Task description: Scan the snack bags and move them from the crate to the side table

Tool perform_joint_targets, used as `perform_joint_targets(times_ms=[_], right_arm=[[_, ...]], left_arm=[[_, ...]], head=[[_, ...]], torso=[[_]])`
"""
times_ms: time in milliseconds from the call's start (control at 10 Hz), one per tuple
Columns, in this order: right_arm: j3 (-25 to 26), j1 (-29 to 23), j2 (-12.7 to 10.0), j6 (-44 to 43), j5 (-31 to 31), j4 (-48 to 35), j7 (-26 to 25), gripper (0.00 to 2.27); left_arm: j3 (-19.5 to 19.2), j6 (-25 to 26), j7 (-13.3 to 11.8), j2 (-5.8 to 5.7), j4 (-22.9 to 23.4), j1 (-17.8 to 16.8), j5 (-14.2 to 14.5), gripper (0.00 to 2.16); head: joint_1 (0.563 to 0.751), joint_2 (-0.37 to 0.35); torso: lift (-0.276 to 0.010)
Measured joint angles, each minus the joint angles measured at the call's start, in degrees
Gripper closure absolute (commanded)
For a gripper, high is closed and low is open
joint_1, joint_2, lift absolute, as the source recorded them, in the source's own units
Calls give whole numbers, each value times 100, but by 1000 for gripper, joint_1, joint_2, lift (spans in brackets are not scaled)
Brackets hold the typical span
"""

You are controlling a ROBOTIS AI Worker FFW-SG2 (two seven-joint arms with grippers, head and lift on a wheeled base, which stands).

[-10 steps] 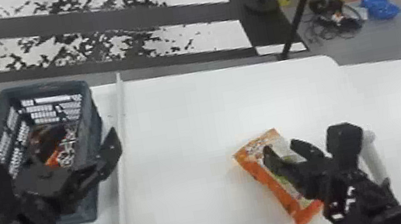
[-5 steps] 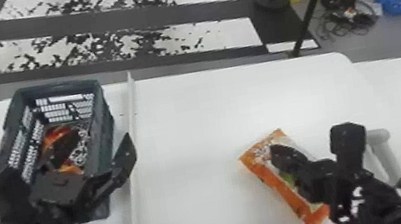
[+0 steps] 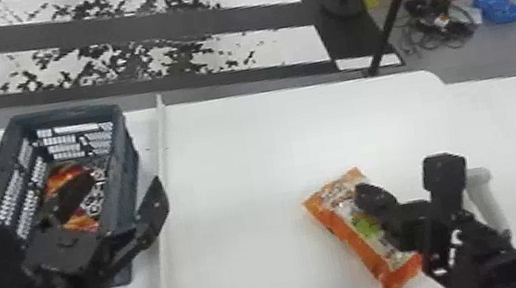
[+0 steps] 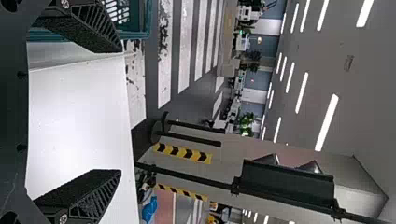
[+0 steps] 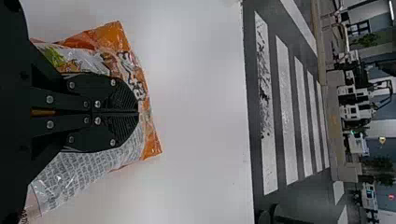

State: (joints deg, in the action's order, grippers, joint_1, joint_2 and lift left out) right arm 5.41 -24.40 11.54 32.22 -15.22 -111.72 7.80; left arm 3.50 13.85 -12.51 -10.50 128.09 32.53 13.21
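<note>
- My right claw [image 3: 365,192] is closed, tips together; whether it pinches any wrapper, I can't tell.
- The orange snack bag [image 3: 363,227] lies right under it on the white table [image 3: 239,185].
- My left claw [image 3: 123,180] gapes empty at the crate [image 3: 64,114].

Bright ceiling strips [image 4: 327,122], soft tabletop [image 3: 246,168] glare, apparently

- The table [image 3: 234,160] was plain white.
- The crate [image 3: 64,113] near its far left corner was dark blue-grey, its contents [image 3: 60,174] orange-red and patterned black-and-white.
- The snack bag [image 3: 350,236] was orange-edged, whitish between, with a green patch.
- Left tool [image 3: 122,181] and right tool [image 3: 364,191] were black.
- Beyond the far edge, dark floor [image 3: 121,93] carried black-speckled white stripes.
</note>
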Motion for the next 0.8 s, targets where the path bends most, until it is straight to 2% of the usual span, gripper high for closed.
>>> perform_joint_targets(times_ms=[200, 400, 600, 800], right_arm=[[80, 204, 23, -126, 35, 343, -294, 2240], [375, 249, 41, -208, 5, 404, -557, 2240], [739, 245, 30, -153, -169, 347, -797, 2240], [944, -54, -69, -201, -459, -133, -848, 2240]], left_arm=[[10, -1, -7, -15, 36, 31, -18, 70], [19, 0, -22, -44, 75, 58, -20, 70], [61, -1, -37, -59, 119, 69, -20, 70], [128, -16, -50, -58, 128, 75, -30, 70]], head=[[695, -207], [695, -247], [695, -314], [695, -330]], torso=[[-87], [-87], [-87], [-87]])
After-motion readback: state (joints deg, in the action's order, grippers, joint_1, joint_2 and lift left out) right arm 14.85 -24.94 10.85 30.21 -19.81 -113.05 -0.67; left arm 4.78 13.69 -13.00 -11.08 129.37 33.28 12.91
